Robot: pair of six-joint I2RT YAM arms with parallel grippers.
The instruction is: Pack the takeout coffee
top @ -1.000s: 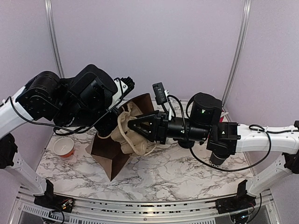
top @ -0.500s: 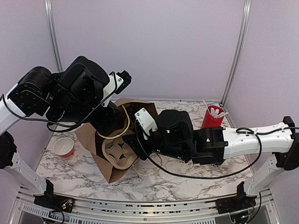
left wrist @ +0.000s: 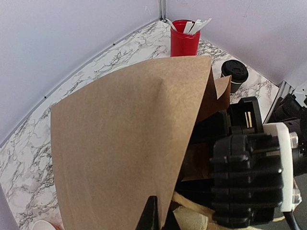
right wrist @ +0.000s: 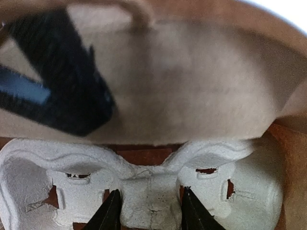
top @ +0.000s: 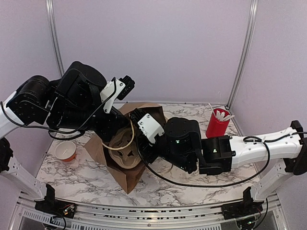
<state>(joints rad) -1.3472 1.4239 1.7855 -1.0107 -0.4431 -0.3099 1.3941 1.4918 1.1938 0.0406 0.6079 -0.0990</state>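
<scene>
Right gripper (right wrist: 149, 196), pinching the pulp carrier (right wrist: 230, 191) by its ridge, has pushed it deeper into the paper bag (left wrist: 120, 143); left gripper (left wrist: 156, 215) clamps the rim; takeout coffee (left wrist: 233, 73) waits outside.

Counter (top: 76, 177): white marble pattern, grey veins. Paper bag (left wrist: 124, 143): plain brown. Cup carrier (right wrist: 240, 187): off-white. Stirrer cup (top: 217, 127): red. Coffee cup (left wrist: 233, 72): apparently black, lid included.
</scene>
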